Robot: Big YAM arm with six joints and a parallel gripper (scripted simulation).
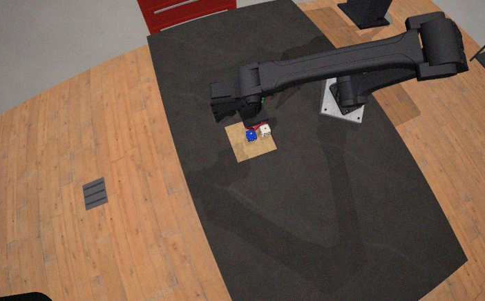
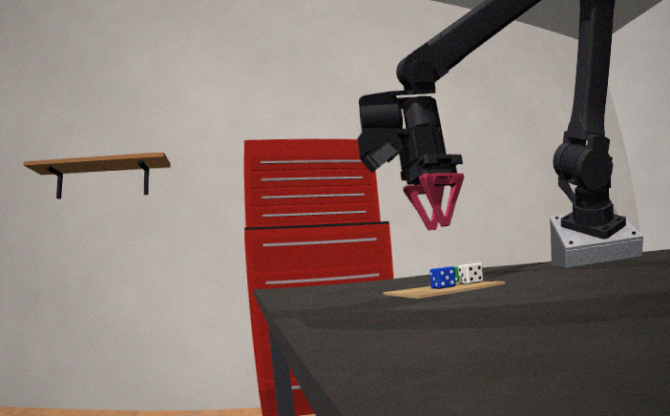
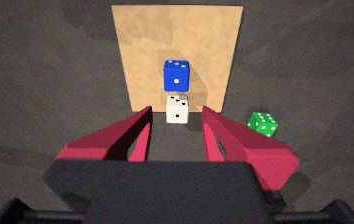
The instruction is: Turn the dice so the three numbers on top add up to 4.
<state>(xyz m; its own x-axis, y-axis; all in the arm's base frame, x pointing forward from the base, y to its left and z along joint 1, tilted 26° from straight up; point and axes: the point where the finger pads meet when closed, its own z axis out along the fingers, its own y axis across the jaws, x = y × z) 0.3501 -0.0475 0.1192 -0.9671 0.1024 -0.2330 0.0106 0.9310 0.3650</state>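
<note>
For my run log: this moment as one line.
pincer open, empty; blue die on mat; white die at mat edge; green die off mat
</note>
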